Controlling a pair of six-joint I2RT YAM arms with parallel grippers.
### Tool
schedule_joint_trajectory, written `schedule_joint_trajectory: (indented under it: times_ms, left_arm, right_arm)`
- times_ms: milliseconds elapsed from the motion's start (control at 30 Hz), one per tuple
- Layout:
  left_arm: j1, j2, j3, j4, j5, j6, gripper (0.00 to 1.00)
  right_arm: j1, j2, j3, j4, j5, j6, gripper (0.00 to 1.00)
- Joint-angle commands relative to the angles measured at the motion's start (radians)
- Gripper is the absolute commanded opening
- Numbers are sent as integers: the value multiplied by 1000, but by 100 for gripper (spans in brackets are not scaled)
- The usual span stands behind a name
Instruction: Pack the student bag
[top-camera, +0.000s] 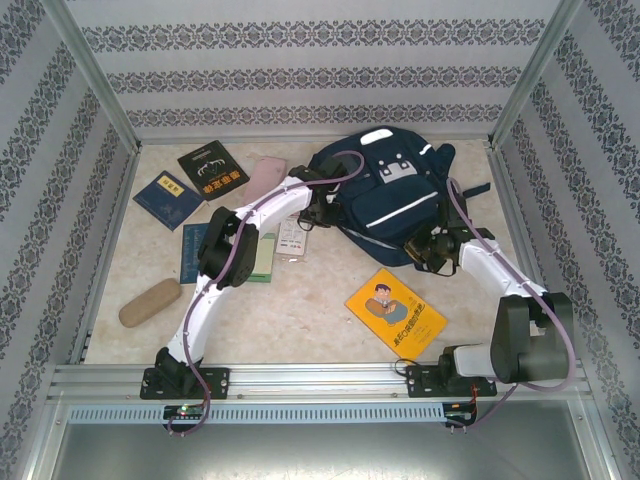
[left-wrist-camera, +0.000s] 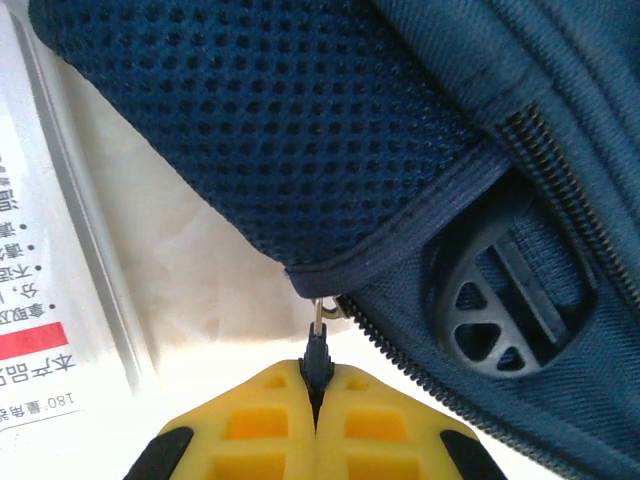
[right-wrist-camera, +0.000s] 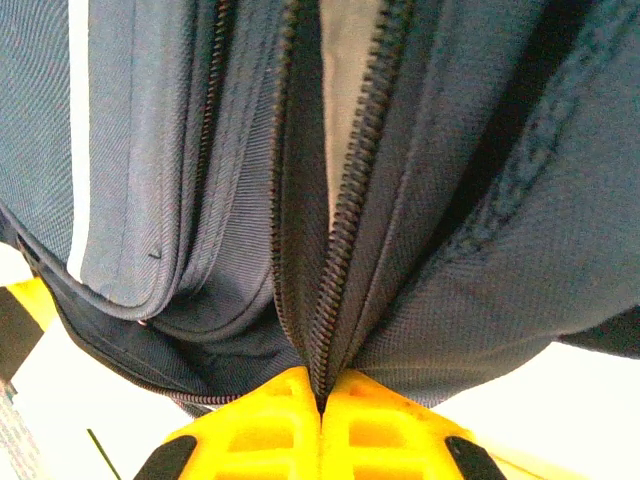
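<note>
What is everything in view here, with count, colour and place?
backpack: 1, navy with white stripes, far centre-right
black book: 1, black, far left
blue book: 1, blue, beside black book
pouch: 1, pinkish, left of backpack
packet: 1, white, by backpack's left side
notebook: 1, green, left of packet
booklet: 1, blue, beside notebook
case: 1, tan, near left
yellow book: 1, yellow, near centre-right
left gripper: 1, yellow, shut on zipper pull
right gripper: 1, yellow, shut on backpack's zipper edge

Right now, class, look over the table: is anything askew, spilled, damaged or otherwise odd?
Nothing is spilled or visibly damaged. The yellow book, black book and blue book lie loose at differing angles near the student bag. Its zip gapes part-way, pale lining showing, above the shut right gripper.
</note>
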Motion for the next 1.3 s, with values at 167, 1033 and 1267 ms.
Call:
schedule_joint_trajectory:
  times_ms: [167,1033,1267]
  left_arm:
    - [23,117,224,-40,-37,-28,2]
    - [71,-273,-87,85,-6,-96,60]
    - [20,-414,-419,229,43,-258,53]
  right_arm:
    - [236,-9,143,41,-48,27,0]
    - [348,252,409,-130,-77,-303,42]
    - [259,342,534,-189,42,-456,44]
